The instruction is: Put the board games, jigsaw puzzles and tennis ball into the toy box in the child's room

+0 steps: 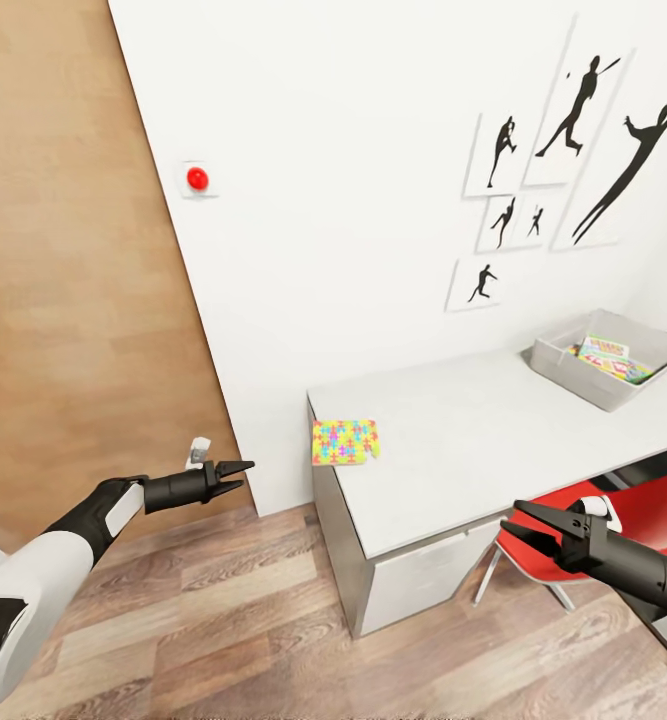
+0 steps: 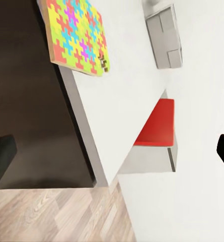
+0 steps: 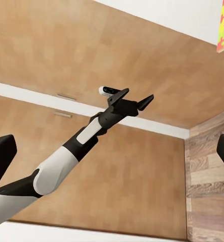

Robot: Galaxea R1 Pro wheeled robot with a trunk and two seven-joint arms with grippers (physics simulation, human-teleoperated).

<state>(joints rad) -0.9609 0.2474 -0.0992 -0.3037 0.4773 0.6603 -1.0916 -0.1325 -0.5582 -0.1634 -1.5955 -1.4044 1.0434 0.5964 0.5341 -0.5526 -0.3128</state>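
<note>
A jigsaw puzzle [image 1: 345, 441] lies flat on the table [image 1: 473, 440] toward its back left corner, slightly over the edge. The left wrist view has the same puzzle [image 2: 76, 35] close by on the table top [image 2: 122, 91]. The grey toy box [image 1: 563, 362] stands at the table's far right, with a printed board game [image 1: 603, 349] and a multicoloured piece inside. My left gripper [image 1: 243, 476] hangs open and empty over the floor, left of the table corner. My right gripper [image 1: 513, 517] is open and empty in front of the table's near edge. The right wrist view looks at my open left gripper [image 3: 137, 102].
A red chair [image 1: 563, 550] is tucked under the table beside my right gripper. A white wall with black sports silhouettes [image 1: 573, 110] and a red button [image 1: 198, 179] backs the table. A wooden door [image 1: 73, 280] is at the left, wood-plank floor [image 1: 223, 620] below.
</note>
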